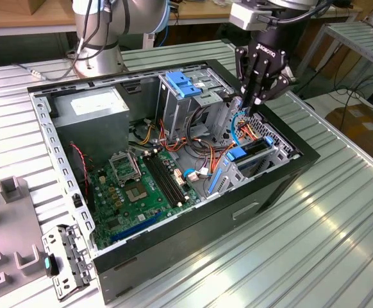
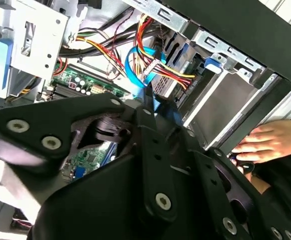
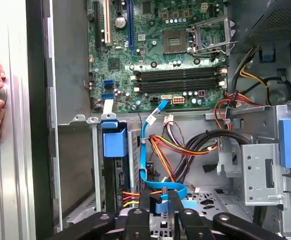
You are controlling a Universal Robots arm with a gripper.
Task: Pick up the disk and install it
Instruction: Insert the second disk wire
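1. Ribbed metal table (image 1: 340, 212) fills the scene, and an open black computer case (image 1: 238, 205) lies on its side on it, with its insides facing up.
2. Inside the case are a green motherboard (image 1: 141, 183), a grey power supply (image 1: 93, 115) and bundles of red, yellow and orange wires (image 3: 178, 150).
3. The gripper (image 1: 253, 102) hangs over the drive cage at the exterior view's right end of the case, pointing down into it.
4. Its dark fingers (image 3: 158, 207) are nearly together, and in the first wrist view they are pinched around a thin blue cable (image 3: 145, 170).
5. The disk (image 1: 249, 154), dark with bright blue rails, sits upright in the drive bay just below the gripper; it is not in the gripper's grasp.
6. A person's hand (image 2: 273, 142) is over the table beside the case, near the drive bay.
7. A paler blue bracket (image 1: 181, 85) sits on the upper metal cage inside the case.
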